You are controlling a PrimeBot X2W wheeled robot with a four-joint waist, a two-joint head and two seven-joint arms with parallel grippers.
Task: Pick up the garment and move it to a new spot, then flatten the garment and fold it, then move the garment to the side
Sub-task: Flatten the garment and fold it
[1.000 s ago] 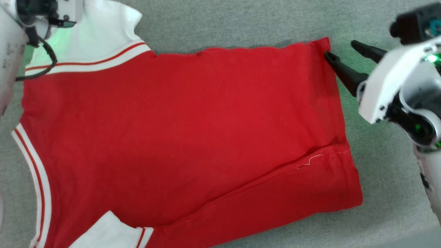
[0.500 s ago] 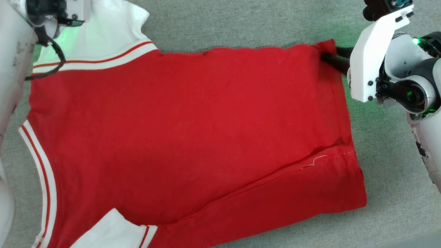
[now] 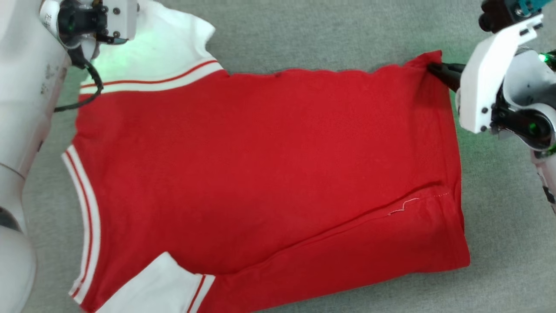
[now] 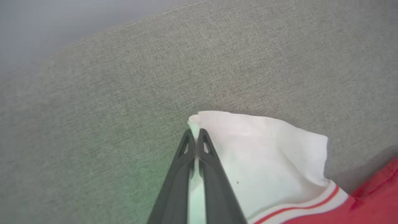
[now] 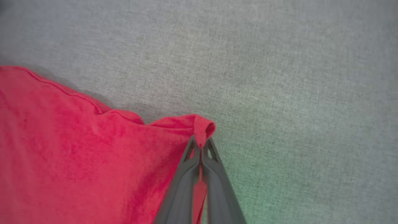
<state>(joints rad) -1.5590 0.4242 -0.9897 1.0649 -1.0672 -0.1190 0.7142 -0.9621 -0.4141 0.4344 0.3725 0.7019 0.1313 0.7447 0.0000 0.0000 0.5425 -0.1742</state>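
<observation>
The garment [image 3: 260, 165], spread on the grey surface [image 3: 339, 30], is cut off below. The left claw [image 4: 195, 135] is clamped on its white sleeve corner, the right claw [image 5: 201, 144] on its red hem corner.

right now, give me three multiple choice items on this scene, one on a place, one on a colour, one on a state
1. Where does the right gripper hold the garment?
A. at a red hem corner
B. at a striped neckline
C. at the middle of the chest

2. What colour is the sleeve that the left gripper pinches?
A. black
B. white
C. blue

3. How does the garment lie?
A. bunched in a ball
B. hanging clear in the air
C. spread mostly flat on the grey surface

Answers:
1 A: the right wrist view shows red cloth caught between the closed fingers.
2 B: the left wrist view shows plain white fabric at the fingertips.
3 C: the head view shows the red body laid out wide, with one fold line low on the right.
</observation>
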